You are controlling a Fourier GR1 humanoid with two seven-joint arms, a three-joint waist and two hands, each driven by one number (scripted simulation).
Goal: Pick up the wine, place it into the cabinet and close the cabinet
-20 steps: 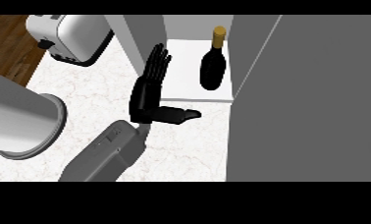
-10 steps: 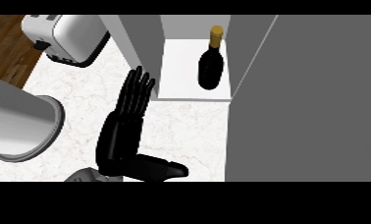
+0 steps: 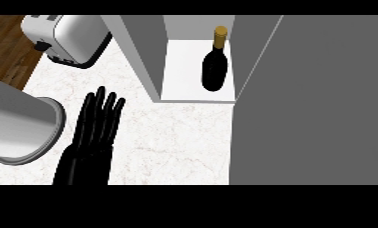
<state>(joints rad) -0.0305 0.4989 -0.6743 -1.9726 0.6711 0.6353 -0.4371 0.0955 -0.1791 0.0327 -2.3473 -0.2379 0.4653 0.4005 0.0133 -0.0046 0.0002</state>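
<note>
**Wine shelved, door yet to shut**

From the left: one chrome toaster with a black base (image 3: 66, 39) stands at the counter's far corner, beside a strip of brown wooden floor (image 3: 16, 47). Below it, one round grey pot (image 3: 26, 129) is cut by the left edge. Just right of the pot, one black robot hand (image 3: 92, 137) lies over the white marbled counter (image 3: 177, 142), fingers straight and together, pointing away, holding nothing. I cannot tell from this view which hand it is, and no second hand shows.

Next comes the one white open cabinet (image 3: 144, 52), and inside, on its pale floor, one dark glass wine bottle with a gold cap (image 3: 215, 67) stands free, touched by nothing. At the right, one broad grey cabinet door (image 3: 303, 102) stands swung open.

Placing looks done; closing remains. That calls for a hand to reach the door's outer face and swing it leftwards across the opening
</note>
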